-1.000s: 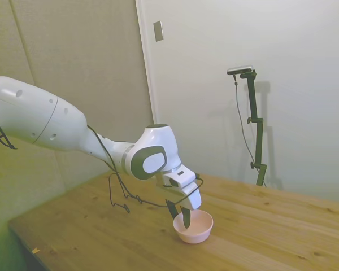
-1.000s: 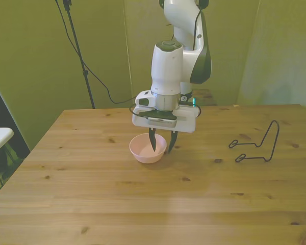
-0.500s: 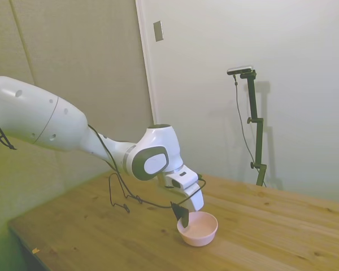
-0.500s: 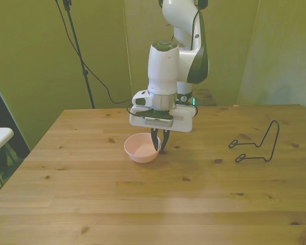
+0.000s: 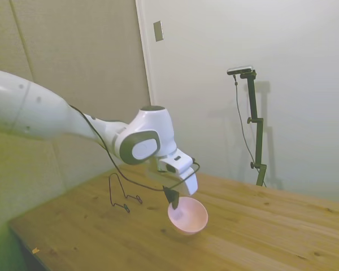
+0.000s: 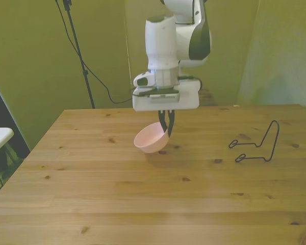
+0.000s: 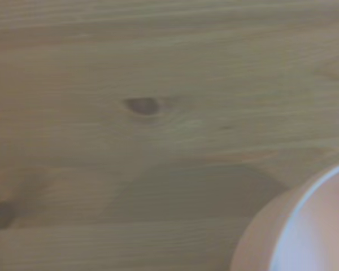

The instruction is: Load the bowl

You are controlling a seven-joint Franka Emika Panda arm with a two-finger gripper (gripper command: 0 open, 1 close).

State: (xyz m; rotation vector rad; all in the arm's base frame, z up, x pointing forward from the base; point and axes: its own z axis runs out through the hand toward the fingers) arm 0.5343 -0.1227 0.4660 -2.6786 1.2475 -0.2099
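**Bowl lifted, on the way to the rack**

Pinched by the rim in the gripper (image 6: pixel 167 124), jaws closed almost fully on the thin wall. Bowl (image 6: pixel 151 139) hanging clear of the table (image 6: pixel 143 204), tilted, with its opening turned toward the front view's left. Nothing seen inside it. Wire rack (image 6: pixel 256 144) standing well apart, toward the front view's right; probably the place for loading, though only a guess from the task. Better to carry slowly and level, because a rim pinch lets a smooth bowl swing or slip. Best to keep enough height above the wood, approach the rack from above, lower until supported by the wires, and only then release
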